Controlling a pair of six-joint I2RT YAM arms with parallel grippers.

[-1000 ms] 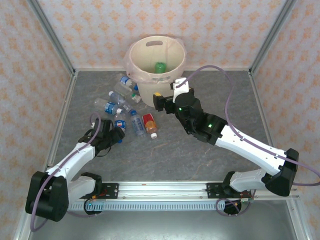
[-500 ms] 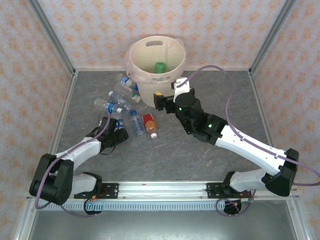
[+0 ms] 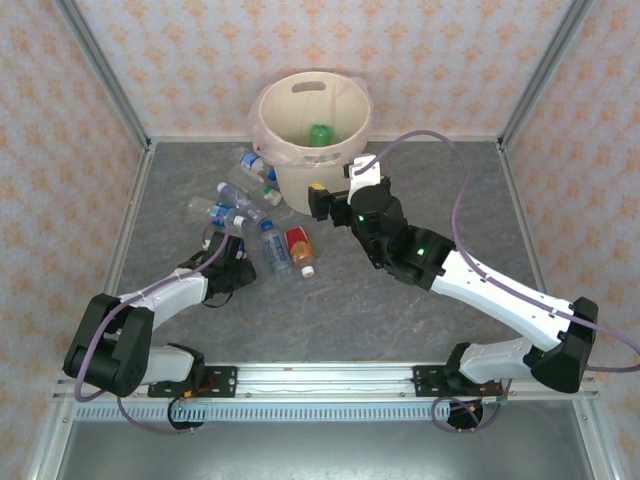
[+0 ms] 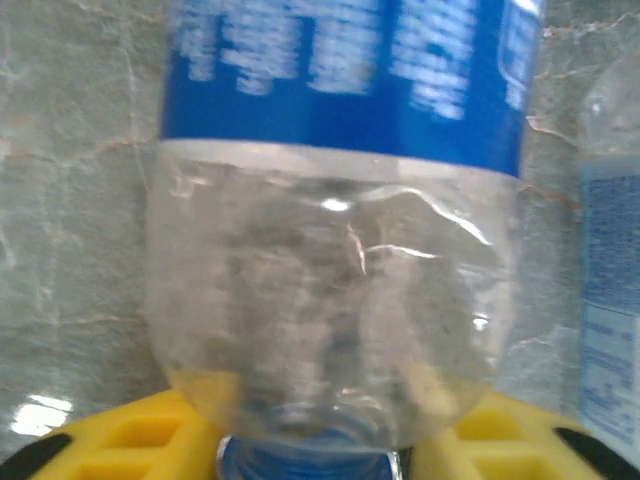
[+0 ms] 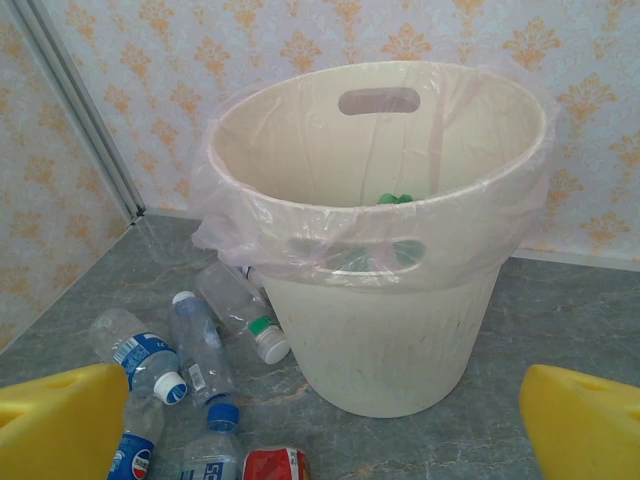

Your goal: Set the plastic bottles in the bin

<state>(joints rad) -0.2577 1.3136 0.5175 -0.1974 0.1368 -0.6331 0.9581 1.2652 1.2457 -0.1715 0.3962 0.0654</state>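
Fingers (image 4: 120, 440) of the left gripper (image 4: 315, 445) are closing around a clear plastic bottle with a blue label (image 4: 330, 290). They are either side of its neck, cap towards the wrist, probably to lift it off the grey table (image 4: 70, 200). The right gripper (image 5: 322, 425) hangs empty with its jaws wide apart. Loose clear bottles (image 5: 200, 350) lie below-left of it, and the large round cream bin (image 5: 390, 340) stands ahead, a green bottle (image 5: 395, 198) inside.

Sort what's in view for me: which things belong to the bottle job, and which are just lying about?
Job: bin; green bottle inside it; blue-label bottle at the left tool; red-label bottle; clear bottles beside the bin.
Not job: table; patterned walls; purple cable; base rail. All fixtures.
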